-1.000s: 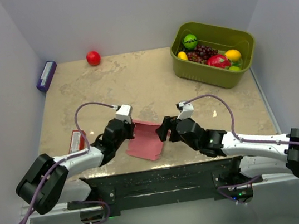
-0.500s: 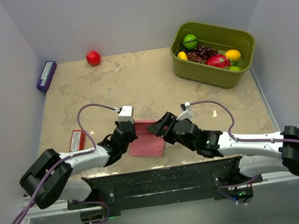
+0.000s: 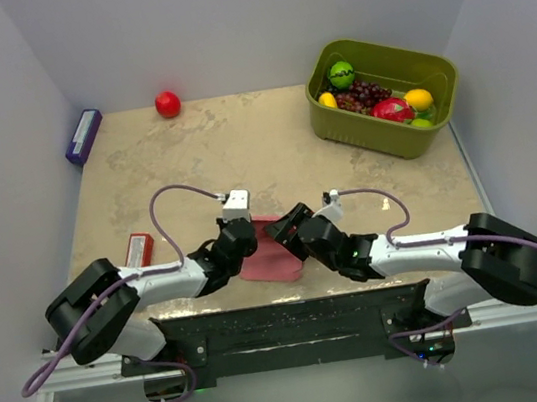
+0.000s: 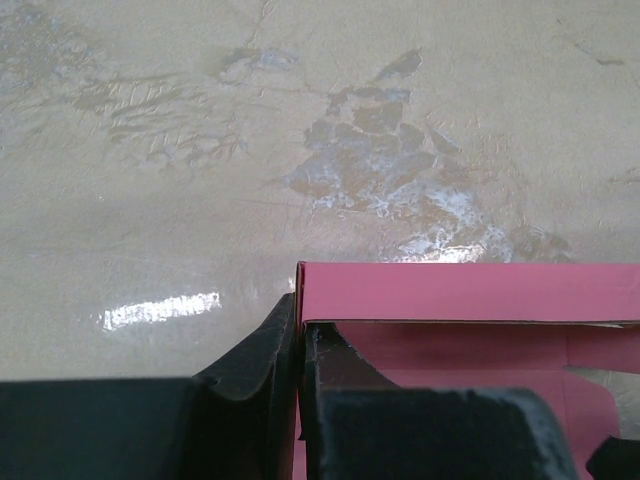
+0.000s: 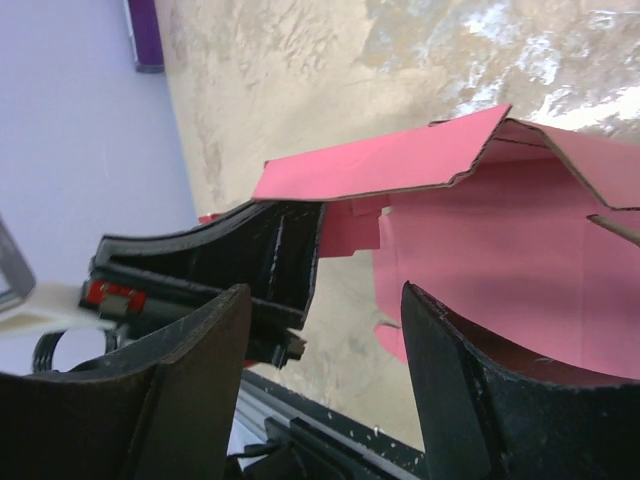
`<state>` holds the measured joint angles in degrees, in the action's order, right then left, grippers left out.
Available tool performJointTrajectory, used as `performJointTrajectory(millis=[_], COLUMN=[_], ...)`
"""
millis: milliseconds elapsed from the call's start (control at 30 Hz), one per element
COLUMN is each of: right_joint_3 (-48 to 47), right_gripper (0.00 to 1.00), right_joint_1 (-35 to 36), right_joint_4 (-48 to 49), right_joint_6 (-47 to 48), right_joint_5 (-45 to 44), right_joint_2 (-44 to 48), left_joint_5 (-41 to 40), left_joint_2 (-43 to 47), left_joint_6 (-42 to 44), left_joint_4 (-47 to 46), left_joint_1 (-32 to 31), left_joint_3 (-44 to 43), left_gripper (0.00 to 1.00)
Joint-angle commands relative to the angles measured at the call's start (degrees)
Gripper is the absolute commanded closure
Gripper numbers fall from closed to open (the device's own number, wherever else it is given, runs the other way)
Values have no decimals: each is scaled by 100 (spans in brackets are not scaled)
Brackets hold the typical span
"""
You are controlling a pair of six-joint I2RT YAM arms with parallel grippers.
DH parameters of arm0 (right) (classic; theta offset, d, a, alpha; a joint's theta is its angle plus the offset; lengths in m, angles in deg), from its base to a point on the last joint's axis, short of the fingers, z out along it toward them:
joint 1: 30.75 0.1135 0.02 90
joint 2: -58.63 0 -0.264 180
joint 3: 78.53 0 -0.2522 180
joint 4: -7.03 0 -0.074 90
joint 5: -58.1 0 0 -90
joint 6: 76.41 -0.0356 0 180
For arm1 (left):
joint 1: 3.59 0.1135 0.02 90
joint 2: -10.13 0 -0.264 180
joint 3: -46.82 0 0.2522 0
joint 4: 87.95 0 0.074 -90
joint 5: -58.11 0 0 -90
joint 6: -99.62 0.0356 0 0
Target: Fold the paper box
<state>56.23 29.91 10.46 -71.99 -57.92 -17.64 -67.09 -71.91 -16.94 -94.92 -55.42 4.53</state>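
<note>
The paper box (image 3: 269,251) sits at the near middle of the table (image 3: 270,145), between the two hands. It is partly raised, with one pink panel standing up and the rest lying low. The left hand (image 4: 299,325) is clenched on the box's left edge, pinching a single thin wall. The right hand (image 5: 325,300) is spread apart just beside the other side and grasps nothing that the views show. The blank looks light and thin, stiff only across its flat panels and ready to hinge at the creases. It would likely slide on the glossy table and buckle if squeezed mid-panel. The safest hold seems an edge pinch close to a crease, away from the small notched tabs.
</note>
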Motion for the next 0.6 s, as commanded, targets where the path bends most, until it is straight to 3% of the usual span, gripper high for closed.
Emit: performJointTrajectory(millis=[0,300,400,567], right_joint_3=[-130,28,134,116], right_gripper=[36,45,53,74], right_joint_1=[-63,-494,-608,-626], right_joint_4=[338,135,231,127], right_joint_6=[-354,-758,-811,-776], right_joint_5=[-473,-773,-799,-843], right_joint_2=[-46,-142,-213,-327], left_joint_5=[-400,-637,-690,-681], left_joint_2=[-110,-163,-181,-242], left_joint_6=[-217,-305,-305,-296], left_joint_4=[52,60,60,60], left_joint_1=[-169,-345,-415,-459], left_joint_3=[-240,-249,-267,-319], left_gripper=[100,100,100,98])
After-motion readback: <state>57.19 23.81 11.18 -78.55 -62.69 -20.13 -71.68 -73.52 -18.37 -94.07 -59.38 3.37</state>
